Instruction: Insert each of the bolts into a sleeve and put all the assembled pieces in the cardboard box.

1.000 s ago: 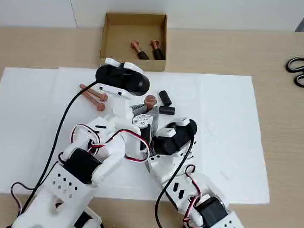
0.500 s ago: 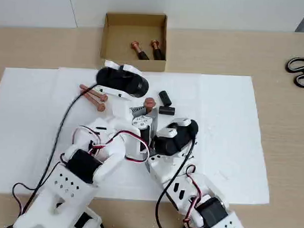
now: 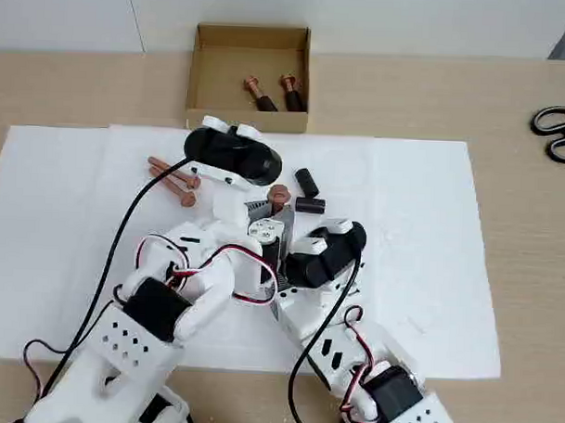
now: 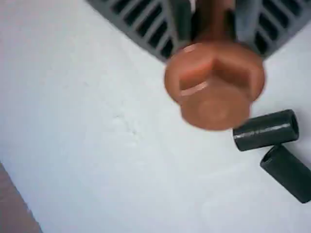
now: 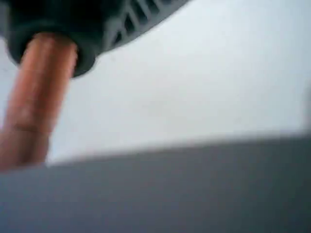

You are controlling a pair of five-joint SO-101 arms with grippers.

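Can't see the shank of bolt (image 4: 214,85) past the fingers (image 4: 141,19) of left gripper (image 4: 210,26); runs out of frame there. Can't see the end of the sleeve (image 4: 289,172) farther out from that gripper, clipped at the edge. Right wrist view: can't make out copper shank (image 5: 36,97) or dark collar (image 5: 48,29) sharply, both blurred, shank clipped. Can't name grey band (image 5: 160,189), too smeared. From above, can't check seating of assembled pieces (image 3: 273,92) in cardboard box (image 3: 205,79) beyond left gripper, too small. Can't see all of scissors (image 3: 556,131), well apart, clipped.
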